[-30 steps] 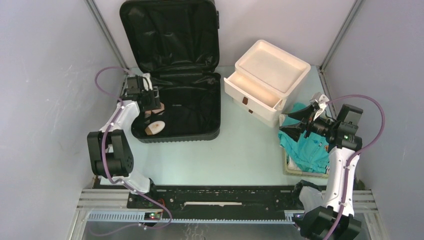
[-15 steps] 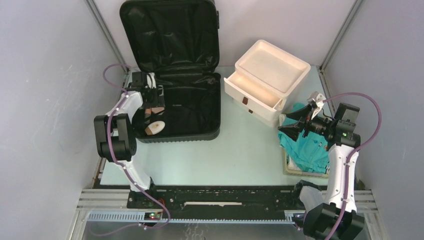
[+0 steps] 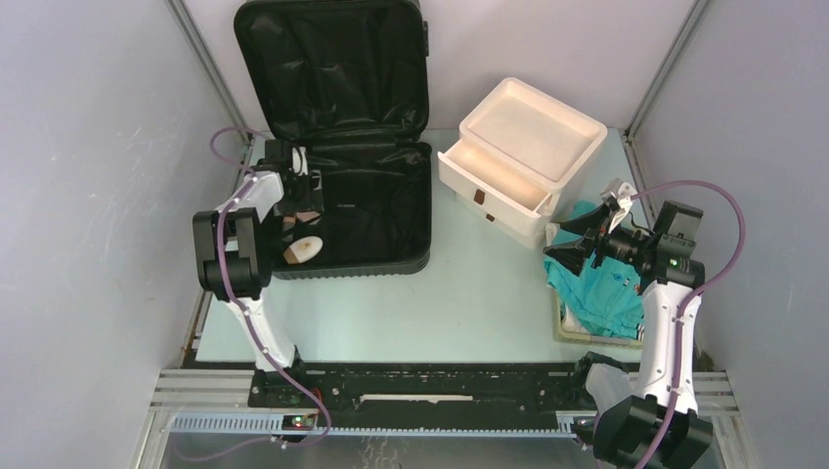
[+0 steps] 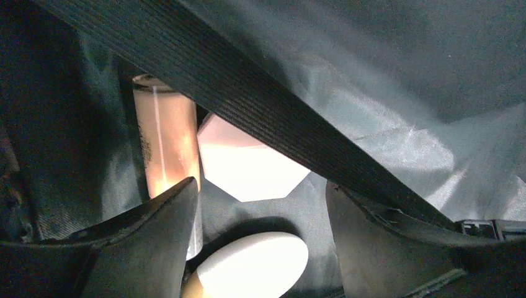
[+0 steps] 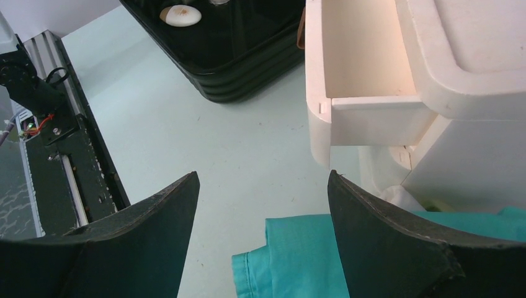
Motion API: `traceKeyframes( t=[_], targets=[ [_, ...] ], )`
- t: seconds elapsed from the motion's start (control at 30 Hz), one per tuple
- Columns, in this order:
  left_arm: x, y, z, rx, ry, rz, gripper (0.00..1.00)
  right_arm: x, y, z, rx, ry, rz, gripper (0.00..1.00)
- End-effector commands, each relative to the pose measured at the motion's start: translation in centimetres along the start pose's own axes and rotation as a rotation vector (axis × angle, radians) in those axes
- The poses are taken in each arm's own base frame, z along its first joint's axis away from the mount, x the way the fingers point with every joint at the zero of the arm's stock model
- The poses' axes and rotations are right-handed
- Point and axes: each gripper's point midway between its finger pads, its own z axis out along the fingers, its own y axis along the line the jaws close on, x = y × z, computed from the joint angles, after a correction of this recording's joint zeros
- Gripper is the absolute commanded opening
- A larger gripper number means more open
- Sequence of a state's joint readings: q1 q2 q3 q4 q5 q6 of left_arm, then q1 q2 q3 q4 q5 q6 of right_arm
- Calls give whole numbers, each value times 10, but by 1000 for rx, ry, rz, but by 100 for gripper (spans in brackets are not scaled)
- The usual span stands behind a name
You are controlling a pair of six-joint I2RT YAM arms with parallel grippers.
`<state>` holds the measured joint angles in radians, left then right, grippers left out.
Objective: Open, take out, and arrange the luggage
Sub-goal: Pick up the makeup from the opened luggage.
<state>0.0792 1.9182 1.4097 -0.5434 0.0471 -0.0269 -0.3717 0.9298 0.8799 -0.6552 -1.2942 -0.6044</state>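
I'm hovering the left jaws, open, inside the luggage (image 3: 376, 225) lying open at the far left of the table (image 3: 469, 293), beside a peach tube (image 4: 164, 143) beneath a black strap (image 4: 260, 105). Closing here, I'm risking snagging that strap instead; the right jaws are hanging open.

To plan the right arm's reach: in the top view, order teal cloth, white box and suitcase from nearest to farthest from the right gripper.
From the right gripper:
1. Cloth, directly beneath it.
2. Box, just beyond, to the back-left.
3. Suitcase, far to the left.
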Motion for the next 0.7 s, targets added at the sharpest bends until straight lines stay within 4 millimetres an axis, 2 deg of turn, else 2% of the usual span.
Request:
traceKeyframes(
  t=[0.0, 0.23, 0.47, 0.67],
  targets=[
    [-24, 7, -3, -33, -42, -13, 81, -6, -1, 0, -1, -3, -30, 84],
    [-28, 6, 7, -32, -28, -27, 81, -5, -3, -1, 5, -2, -28, 84],
    [-28, 0, 15, -37, -17, -26, 75, -5, -3, -1, 7, -3, -28, 84],
    [-26, 3, 23, -77, 2, -21, 78, -6, -2, -1, 4, -7, -32, 84]
  ],
)
